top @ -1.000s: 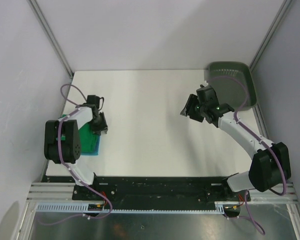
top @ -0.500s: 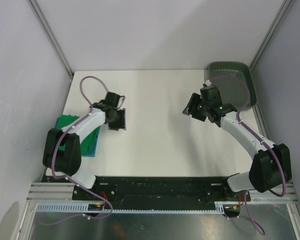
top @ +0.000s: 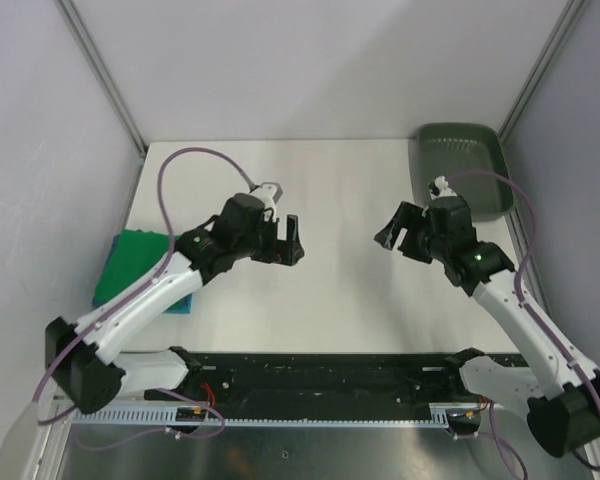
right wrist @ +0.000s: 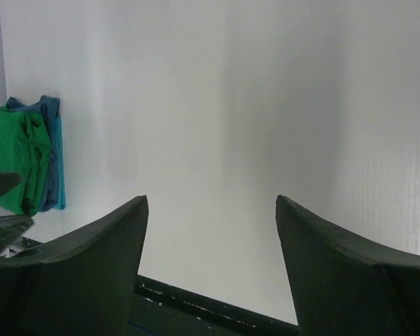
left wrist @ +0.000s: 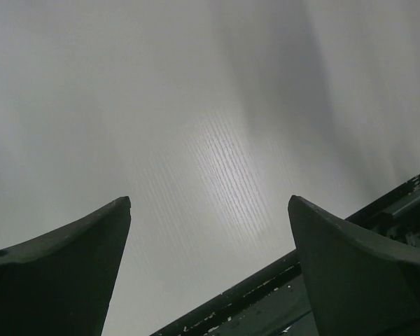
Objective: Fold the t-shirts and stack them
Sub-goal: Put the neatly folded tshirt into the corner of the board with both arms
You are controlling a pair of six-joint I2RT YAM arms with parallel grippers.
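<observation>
Top external view, listing what you have on the white surface:

1. Green t-shirt: folded, lying at the left edge of the surface toward the near side. It is the upper layer of the pile.

2. Teal t-shirt: folded beneath the green one. You see only a narrow strip of it at the pile's near right corner. In the right wrist view the same pile sits at the far left, with the teal edge showing just beside the green cloth.

3. Tray: dark grey-green plastic, rectangular, in the far right corner of the surface, well apart from the shirts.

4. Left end effector: held over the left-centre of the surface, to the right of the pile and not touching it. Your left wrist view shows its fingers spread wide, with only bare surface between them.

5. Right end effector: held over the right-centre of the surface, near the tray's near left corner and pointing left, toward the other arm. Your right wrist view shows its fingers parted, again with only bare surface between them.

6. Black base rail: runs along the near edge of the surface, and both arms rise from it. A slice of it shows at the bottom of each wrist view.
</observation>
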